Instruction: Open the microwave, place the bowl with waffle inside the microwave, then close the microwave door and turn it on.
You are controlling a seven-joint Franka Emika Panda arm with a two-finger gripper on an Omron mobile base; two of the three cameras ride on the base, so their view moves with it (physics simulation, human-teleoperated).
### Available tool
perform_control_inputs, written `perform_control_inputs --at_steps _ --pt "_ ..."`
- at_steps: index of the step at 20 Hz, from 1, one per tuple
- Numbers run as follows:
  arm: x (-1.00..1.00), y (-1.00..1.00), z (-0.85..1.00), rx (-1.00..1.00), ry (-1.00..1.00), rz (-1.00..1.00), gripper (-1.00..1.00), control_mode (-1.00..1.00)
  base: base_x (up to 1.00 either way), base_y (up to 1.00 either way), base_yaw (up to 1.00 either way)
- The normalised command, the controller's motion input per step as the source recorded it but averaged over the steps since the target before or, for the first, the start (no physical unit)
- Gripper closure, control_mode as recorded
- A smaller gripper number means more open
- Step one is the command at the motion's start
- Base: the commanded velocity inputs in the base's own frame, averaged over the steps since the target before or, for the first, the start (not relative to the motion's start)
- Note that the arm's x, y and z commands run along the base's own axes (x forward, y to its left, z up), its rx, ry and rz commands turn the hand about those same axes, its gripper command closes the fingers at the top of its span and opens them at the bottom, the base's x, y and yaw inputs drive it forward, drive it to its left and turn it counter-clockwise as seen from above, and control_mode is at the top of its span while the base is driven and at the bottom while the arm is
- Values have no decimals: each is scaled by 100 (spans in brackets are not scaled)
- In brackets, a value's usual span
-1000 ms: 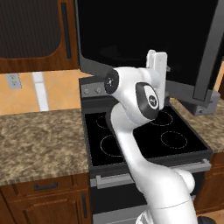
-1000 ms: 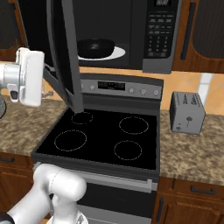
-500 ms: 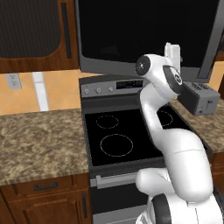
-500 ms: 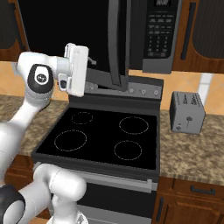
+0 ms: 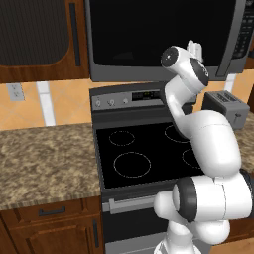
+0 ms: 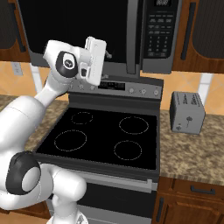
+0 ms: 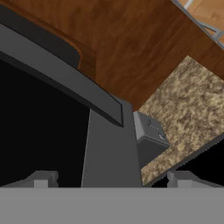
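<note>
The microwave [image 5: 163,74] [image 6: 87,70] hangs above the stove, with its keypad [image 6: 159,30] on the right. The microwave door [image 5: 149,34] [image 6: 65,22] [image 7: 39,122] is still slightly ajar but looks very nearly shut. Its long grey handle bar [image 5: 230,39] [image 6: 133,35] [image 7: 65,83] runs along the right edge. My gripper [image 5: 194,48] [image 6: 106,54] [image 7: 112,179] is raised just in front of the door glass, open, with nothing between its fingers. The bowl with waffle is hidden.
A black glass-top stove [image 5: 144,154] [image 6: 105,135] lies below, and a grey toaster [image 5: 225,106] [image 6: 187,111] [image 7: 148,138] stands on the granite counter [image 6: 192,153] to its right. Dark wood cabinets [image 5: 39,39] [image 6: 205,30] flank the microwave. More counter [image 5: 44,158] lies to the left.
The microwave door has swung from wide open to slightly ajar. My arm swept rightward with it, and the gripper stayed open.
</note>
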Motion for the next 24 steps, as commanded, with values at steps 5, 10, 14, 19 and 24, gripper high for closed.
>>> perform_control_inputs --at_steps 5,10,14,19,24 --pt "40 -8 0 3 0 9 -100 -100 0 0 0" --pt "51 -14 -2 2 0 9 -100 -100 0 0 0" --pt "57 -12 -5 3 0 7 -100 -100 0 0 0" --pt "-20 -1 3 11 -4 11 -100 -100 0 0 0" --pt "-99 -20 19 41 -8 18 -100 -100 0 0 0"
